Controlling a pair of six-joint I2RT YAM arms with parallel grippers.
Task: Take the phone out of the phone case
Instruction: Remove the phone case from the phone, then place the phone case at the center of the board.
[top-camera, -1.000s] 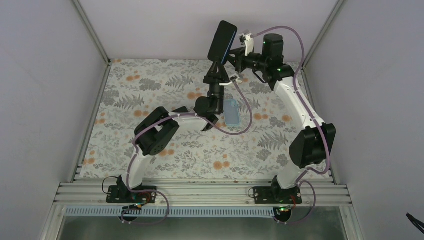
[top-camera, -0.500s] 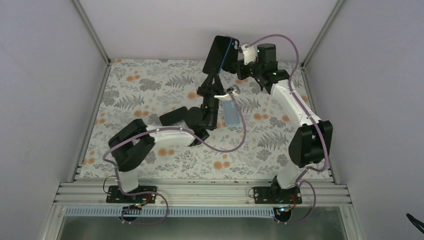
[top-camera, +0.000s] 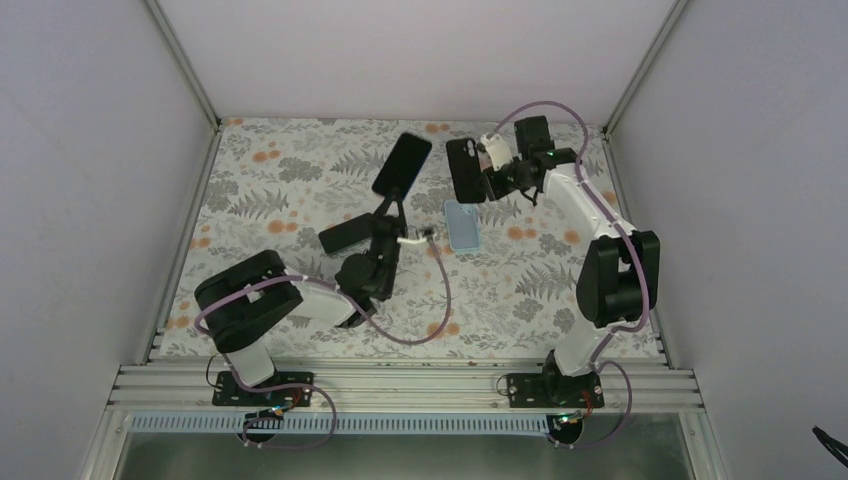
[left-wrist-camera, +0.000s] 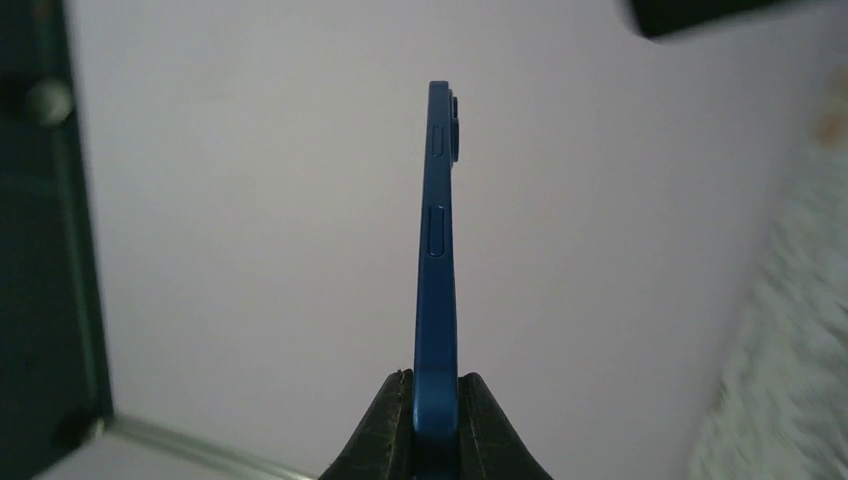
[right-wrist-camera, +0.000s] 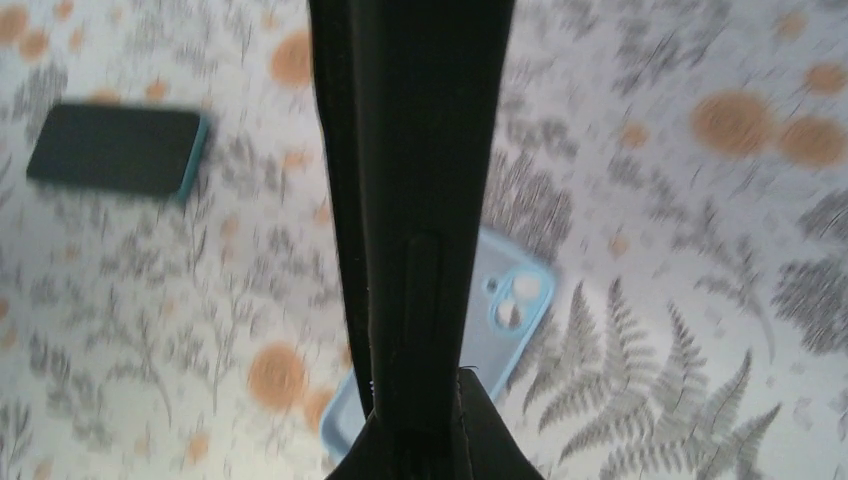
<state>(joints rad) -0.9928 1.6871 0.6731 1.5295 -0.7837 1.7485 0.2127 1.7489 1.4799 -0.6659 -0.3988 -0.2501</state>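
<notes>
My left gripper (top-camera: 386, 207) is shut on the lower end of a dark-blue phone (top-camera: 402, 165), held up over the mat with its black screen showing. In the left wrist view the phone (left-wrist-camera: 438, 250) stands edge-on between the pads of that gripper (left-wrist-camera: 437, 380). My right gripper (top-camera: 483, 172) is shut on a thin black case (top-camera: 462, 170), seen edge-on in the right wrist view (right-wrist-camera: 420, 180) and held apart from the phone, to its right. A pale-blue phone case (top-camera: 462, 224) lies empty on the mat below it, its camera cut-out showing in the right wrist view (right-wrist-camera: 515, 300).
Another dark phone with a teal rim (top-camera: 345, 236) lies flat on the floral mat by the left arm and also shows in the right wrist view (right-wrist-camera: 115, 150). Grey walls close in the mat on three sides. Purple cables loop from both arms.
The phone and the black case were together high at the back. Now both arms are lower and apart: the left carried the phone left and down, the right keeps the black case.
</notes>
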